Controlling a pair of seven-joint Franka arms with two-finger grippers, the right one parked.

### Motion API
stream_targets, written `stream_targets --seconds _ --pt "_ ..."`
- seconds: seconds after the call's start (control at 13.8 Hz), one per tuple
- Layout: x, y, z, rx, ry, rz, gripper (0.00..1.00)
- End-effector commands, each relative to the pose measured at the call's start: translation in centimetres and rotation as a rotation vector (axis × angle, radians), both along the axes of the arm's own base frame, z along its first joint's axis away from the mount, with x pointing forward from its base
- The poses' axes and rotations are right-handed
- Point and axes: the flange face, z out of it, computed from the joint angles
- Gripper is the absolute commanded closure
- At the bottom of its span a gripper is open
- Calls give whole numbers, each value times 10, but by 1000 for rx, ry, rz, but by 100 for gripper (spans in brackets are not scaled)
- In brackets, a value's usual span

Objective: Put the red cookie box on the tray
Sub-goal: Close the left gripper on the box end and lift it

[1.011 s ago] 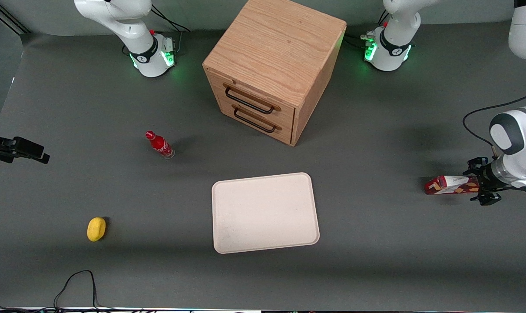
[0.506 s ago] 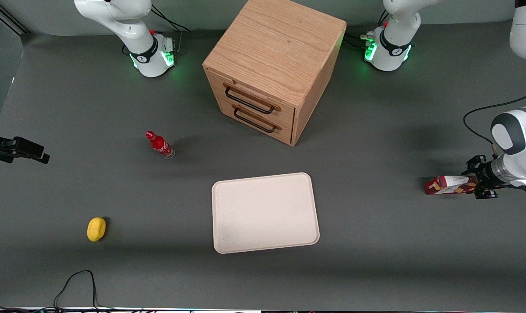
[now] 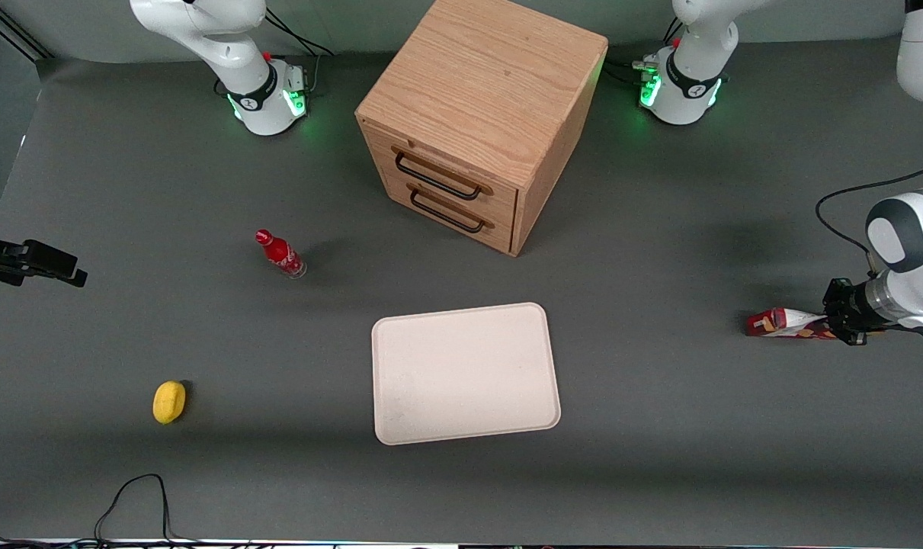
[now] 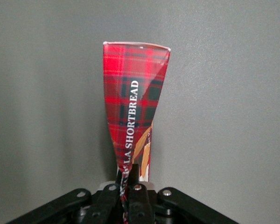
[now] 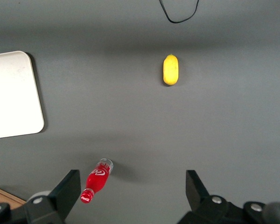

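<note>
The red cookie box (image 3: 781,323) lies on the grey table toward the working arm's end, far sideways from the tray (image 3: 465,374). My left gripper (image 3: 844,325) is at the box's end nearest the arm and is shut on it. In the left wrist view the red tartan box (image 4: 135,102) points away from the gripper (image 4: 127,176). It is pinched flat and twisted where the fingers (image 4: 136,175) clamp it. The cream-white tray is bare and lies nearer the front camera than the cabinet. A corner of the tray (image 5: 11,93) shows in the right wrist view.
A wooden two-drawer cabinet (image 3: 480,122) stands farther from the front camera than the tray. A small red bottle (image 3: 280,254) and a yellow fruit (image 3: 169,402) lie toward the parked arm's end. A black cable (image 3: 129,496) loops near the front edge.
The gripper's fingers, spread around the box's end a second ago, have closed on it. The box now looks slimmer and squeezed at that end.
</note>
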Motion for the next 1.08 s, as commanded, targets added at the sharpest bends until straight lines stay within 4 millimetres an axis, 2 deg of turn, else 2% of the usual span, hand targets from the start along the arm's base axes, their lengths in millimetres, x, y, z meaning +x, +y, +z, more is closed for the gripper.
stream_targets --seconds 0.0,0.07,0.22,0.36,0.51,0.79,0.94,1.01 --pt "8 4 20 7 -6 -15 100" --pt "13 5 36 11 -15 -12 100" --pt "24 10 85 8 8 -17 100" --pt "35 13 145 8 18 -14 100" --pt "38 17 205 11 14 -11 100" --pt "30 19 320 17 -19 -39 100" --pt "22 10 352 10 -11 -92 100" --pt "23 0 355 7 -9 -133 100"
